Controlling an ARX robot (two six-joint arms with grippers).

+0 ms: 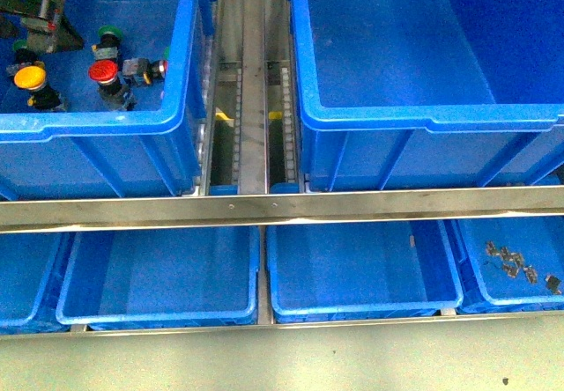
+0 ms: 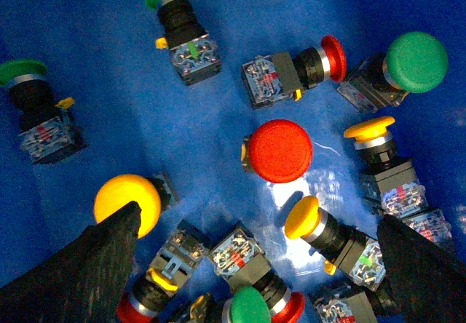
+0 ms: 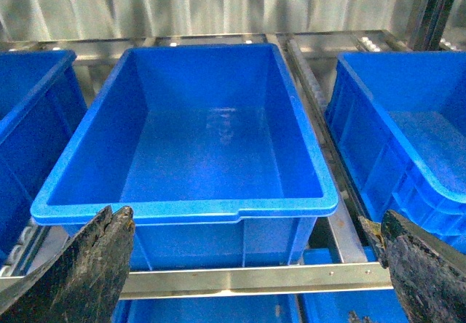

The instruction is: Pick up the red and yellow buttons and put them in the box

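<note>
So, up front we see the red button and yellow button lying in the left crate — the box holds nothing. Through the left wrist, our left gripper hangs spread above them, pinching nothing. Through the right wrist, our right gripper gapes before the box — we judge no pick done yet.

Front view looks steeply down from above: a button crate at left, an empty crate at right, with a steel rail and smaller trays nearer the camera. Left wrist view looks straight down, very close, at the buttons inside that left crate. Right wrist view sits farther back, facing slightly downward into an empty crate from its near side.
</note>
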